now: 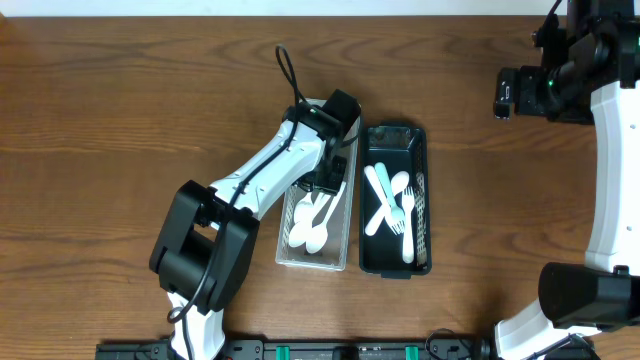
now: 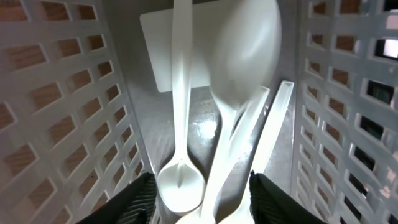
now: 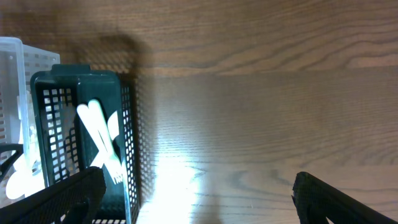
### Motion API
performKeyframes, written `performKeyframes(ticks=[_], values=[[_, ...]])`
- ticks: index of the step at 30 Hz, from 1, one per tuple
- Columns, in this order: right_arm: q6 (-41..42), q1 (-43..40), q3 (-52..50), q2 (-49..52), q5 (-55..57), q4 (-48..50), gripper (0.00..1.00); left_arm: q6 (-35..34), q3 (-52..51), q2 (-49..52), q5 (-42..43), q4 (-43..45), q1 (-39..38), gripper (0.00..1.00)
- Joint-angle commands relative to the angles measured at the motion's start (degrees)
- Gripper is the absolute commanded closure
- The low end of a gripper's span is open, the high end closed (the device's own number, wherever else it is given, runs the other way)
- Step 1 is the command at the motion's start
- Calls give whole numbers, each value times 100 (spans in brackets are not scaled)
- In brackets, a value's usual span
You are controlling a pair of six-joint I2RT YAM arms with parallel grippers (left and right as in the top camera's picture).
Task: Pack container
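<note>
Here, on the left of the pair, the white basket [image 1: 284, 252] stands on the wooden table [image 1: 100, 100]. Its long axis runs from the far edge toward the robot's base. Inside it the white spoons [image 1: 312, 232] lie lengthwise along that same axis, overlapping one another. Seen from overhead, their bowls gather at the near end and their handles lead back under the arm. The left wrist view is less tidy. There one spoon has its bowl close to the fingertips, while a larger spoon [image 2: 245, 59] points the other way, its bowl at the far end over a flat white label [image 2: 158, 59] on the basket floor. A pale, straight handle [image 2: 273, 127] lies alongside, close to the lattice wall.

The left claw [image 2: 202, 202] is down inside this basket with its fingers parted to about half their spread. The spoon bowl and handles lie in the gap between them. Nothing is pinched, though whether the small bowl brushes the left finger cannot be told.

Just beside it, touching or nearly so, sits the dark green basket [image 1: 367, 205], parallel to the first. In it a teal utensil [image 1: 377, 188] and a white spoon [image 1: 398, 186] cross in an X. A white fork [image 1: 408, 225] lies lengthwise beside them.

Well apart, over bare table to the right of both baskets, the right claw [image 3: 199, 180] hangs with its fingers spread fully wide. It holds and touches nothing.
</note>
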Motion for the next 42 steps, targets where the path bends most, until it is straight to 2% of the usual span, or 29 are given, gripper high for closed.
performKeyframes(ticks=[1, 8, 12, 17, 20, 23, 25, 29, 33, 35, 38, 42], values=[[-87, -20, 46, 33, 35, -22, 1, 291, 92, -146, -275, -107, 35, 47], [-87, -20, 46, 33, 35, 151, 1, 636, 791, -1121, -1572, -584, 68, 47], [-85, 37, 46, 33, 37, 557, 1, 632, 813, -2035, -2133, -348, 332, 39], [-35, 417, -22, 33, 39, 1563, 1, 632, 811, -2669, -2103, 7, 1062, 29], [-11, 723, -278, 33, 52, 2551, 1, 866, 811, -2750, -1438, 466, 1556, 25], [94, 977, -833, 35, 286, 3792, 2, 1266, 809, -2636, -431, 1062, 1985, 11], [81, 1097, -1333, 35, 330, 4651, 1, 1357, 809, -2483, -409, 1388, 2210, 2], [31, 1182, -2175, 35, 426, 5943, 1, 1362, 809, -2221, -448, 1764, 2555, 2], [-629, 1128, -2433, 35, 793, 6052, 1, 1362, 807, -1978, -509, 2107, 2844, 2], [-638, 1038, -2492, 35, 833, 5976, 1, 1534, 804, -1886, -509, 2046, 2914, 2], [-640, 896, -2643, 24, 1038, 5790, 1, 2153, 734, -1875, -511, 1574, 2909, 2], [-562, 673, -3254, -240, 1250, 5799, 1, 2216, -4, -2221, -511, 1757, 2889, 2]])
